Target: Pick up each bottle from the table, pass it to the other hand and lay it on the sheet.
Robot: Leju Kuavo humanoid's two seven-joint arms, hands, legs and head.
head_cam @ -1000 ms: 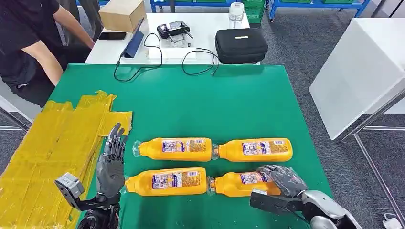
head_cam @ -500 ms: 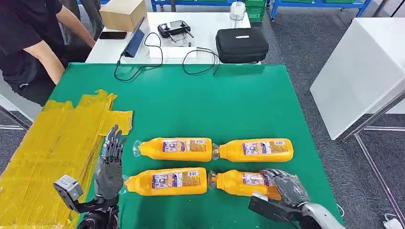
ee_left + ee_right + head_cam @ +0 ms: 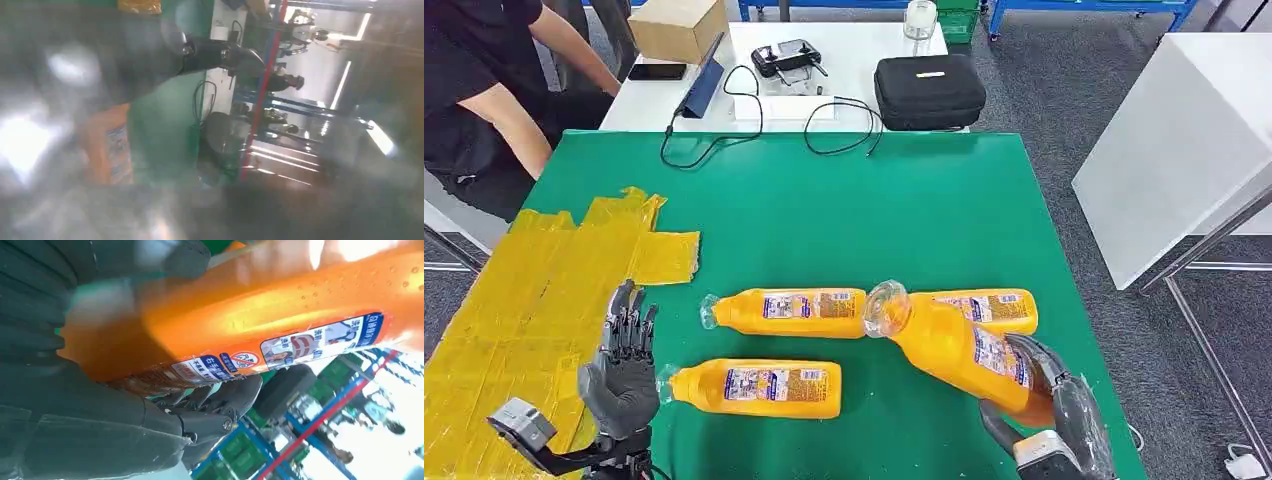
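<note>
My right hand (image 3: 1049, 405) grips an orange bottle (image 3: 959, 350) near its base and holds it lifted above the green table (image 3: 874, 210), tilted with its clear cap end up and to the left. The same bottle (image 3: 260, 325) lies across my right hand (image 3: 100, 405) in the right wrist view. Three more orange bottles lie flat: one at the front left (image 3: 759, 388), one behind it (image 3: 789, 312), one at the right (image 3: 994, 305) partly behind the lifted one. My left hand (image 3: 619, 370) hovers with fingers spread beside the front left bottle, at the edge of the yellow sheet (image 3: 534, 300).
A person in black (image 3: 484, 90) sits at the table's far left corner. Behind the green table stands a white table (image 3: 844, 100) with a black case (image 3: 929, 92), cables, a controller and a cardboard box (image 3: 679, 28). A white cabinet (image 3: 1184, 140) stands to the right.
My right hand has lifted the front right bottle off the table and tilted it, cap end up. My left hand has drawn back toward me.
</note>
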